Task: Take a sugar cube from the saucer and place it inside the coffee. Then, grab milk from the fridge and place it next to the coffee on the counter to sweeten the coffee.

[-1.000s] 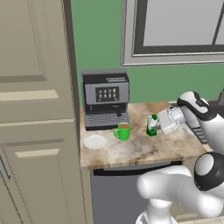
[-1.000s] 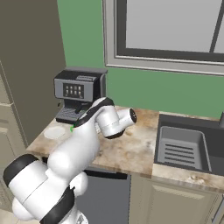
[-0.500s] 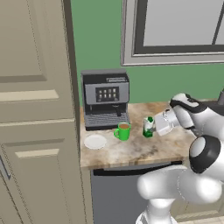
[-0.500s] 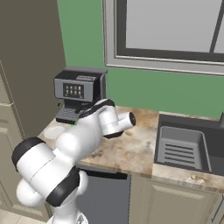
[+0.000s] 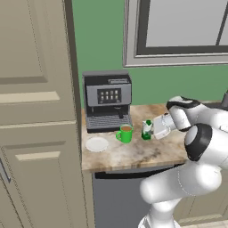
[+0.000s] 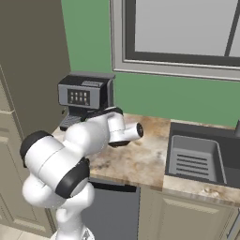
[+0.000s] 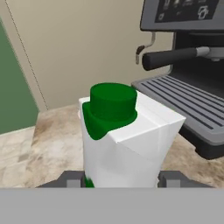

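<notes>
Late stage, by the look of it. Milk (image 5: 146, 129) stands upright at centre of the left base view, just right of the coffee (image 5: 125, 133), on the table (image 5: 133, 153) in front of the espresso machine (image 5: 107, 105). Gripper (image 5: 153, 128) reaches in from the right, jaws on either side of the carton; in the hand view the milk (image 7: 127, 140) sits between the two finger tips at the bottom edge, so the jaws appear closed on it, not yet released. Saucer (image 5: 97, 144) lies left of the mug, lower centre-left, and looks bare; no sugar cube on it, so the cube is probably already in the coffee, though the brown surface is too small to check. Left to do, as judged: let go of the carton and pull back. Hard to make out: whether the carton base rests on the table or hangs just above. In the right base view the arm covers mug, carton and saucer.
</notes>
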